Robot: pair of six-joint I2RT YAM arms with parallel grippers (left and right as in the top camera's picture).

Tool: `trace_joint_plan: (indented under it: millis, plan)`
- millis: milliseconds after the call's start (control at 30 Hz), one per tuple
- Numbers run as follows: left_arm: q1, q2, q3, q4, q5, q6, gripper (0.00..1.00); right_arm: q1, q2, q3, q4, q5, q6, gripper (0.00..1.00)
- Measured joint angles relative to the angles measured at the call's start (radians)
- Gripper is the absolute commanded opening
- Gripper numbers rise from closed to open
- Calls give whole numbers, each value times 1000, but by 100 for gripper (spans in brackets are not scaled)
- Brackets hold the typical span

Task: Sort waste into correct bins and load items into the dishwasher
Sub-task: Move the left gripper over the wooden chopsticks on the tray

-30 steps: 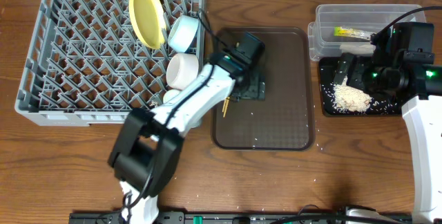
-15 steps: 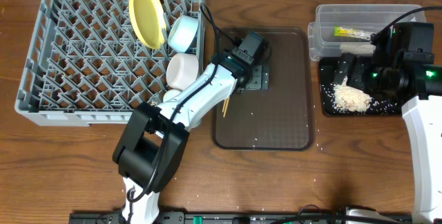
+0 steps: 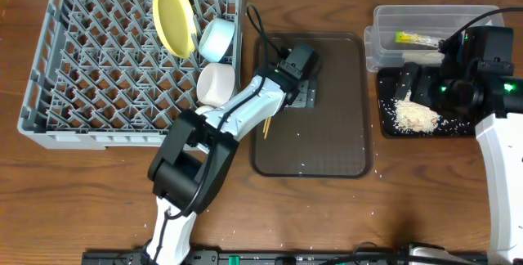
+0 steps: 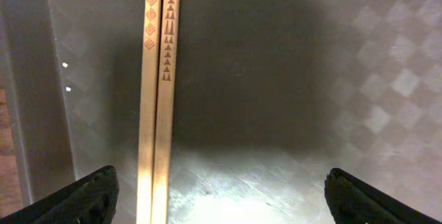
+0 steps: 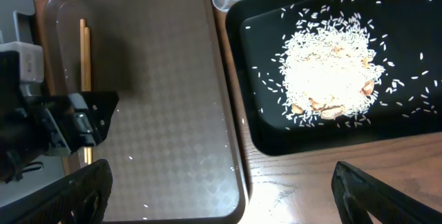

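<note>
Two wooden chopsticks point(image 4: 157, 79) lie side by side on the brown tray, between my left gripper's open jaws point(image 4: 221, 207) and close to its left finger. From overhead the left gripper point(image 3: 299, 95) hovers low over the tray and both chopstick ends poke out below the arm. My right gripper point(image 5: 221, 196) is open and empty above the black tray's left side point(image 3: 407, 83). A rice pile point(image 3: 415, 116) lies in the black tray point(image 3: 388, 93). The yellow-green packet point(image 3: 415, 38) lies in the clear tub point(image 3: 384, 20).
The grey dish rack point(image 3: 82, 93) at the left holds the yellow plate point(image 3: 174, 18), the light-blue bowl point(image 3: 216, 39), the white bowl point(image 3: 216, 83) and a small white cup point(image 3: 200, 114). The brown tray point(image 3: 335, 134) carries a few stray rice grains. A few rice grains lie on the table between the two trays.
My left gripper has shifted a little toward the far side of the brown tray, still open. The right arm has not moved.
</note>
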Motion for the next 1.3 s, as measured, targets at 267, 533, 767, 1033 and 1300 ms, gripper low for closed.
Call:
trace_joint_plan:
  millis: [267,533,767,1033,1300]
  plan:
    - [3,7,0,4,-4,42,97,0,0,0,0,0,0,99]
    - [4,7,0,5,14,41,97,0,0,0,0,0,0,99]
    - [3,7,0,5,27,25,97,0,0,0,0,0,0,99]
    - [3,45,3,5,21,9,97,0,0,0,0,0,0,99]
    - [4,45,5,5,24,8,97,0,0,0,0,0,0,99]
